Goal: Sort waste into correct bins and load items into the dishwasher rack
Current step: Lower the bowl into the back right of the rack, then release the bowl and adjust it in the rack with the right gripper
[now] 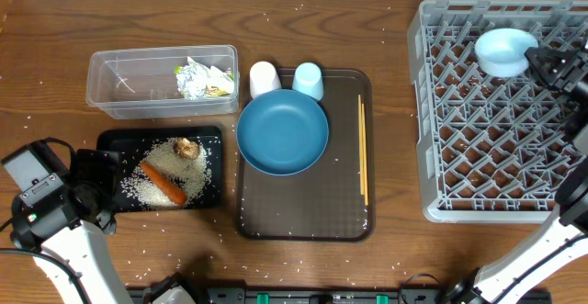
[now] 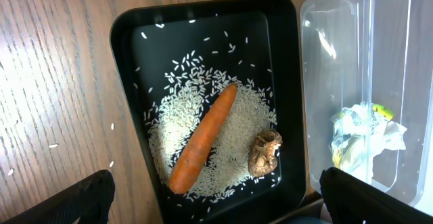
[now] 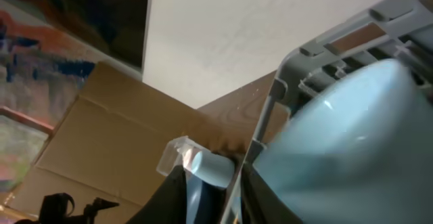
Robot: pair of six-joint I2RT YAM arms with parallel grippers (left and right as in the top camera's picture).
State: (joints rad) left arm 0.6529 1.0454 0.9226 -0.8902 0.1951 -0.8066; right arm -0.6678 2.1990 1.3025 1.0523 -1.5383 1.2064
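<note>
The small light-blue bowl (image 1: 503, 51) lies in the grey dishwasher rack (image 1: 478, 157) at its far side. My right gripper (image 1: 544, 65) is part open beside the bowl's rim (image 3: 338, 136). My left gripper (image 1: 92, 171) is open and empty (image 2: 216, 207) above the near end of the black tray (image 1: 110, 143). The tray holds the carrot (image 2: 203, 139), the brown lump (image 2: 265, 153) and the rice (image 2: 237, 136). The wrapper (image 1: 204, 79) lies in the clear tub (image 1: 110, 88).
The brown serving tray (image 1: 340, 194) holds the blue plate (image 1: 282, 131), the white cup (image 1: 265, 77), the light-blue cup (image 1: 308, 79) and the chopsticks (image 1: 363, 148). Stray rice grains lie scattered on the wooden table (image 1: 220, 249).
</note>
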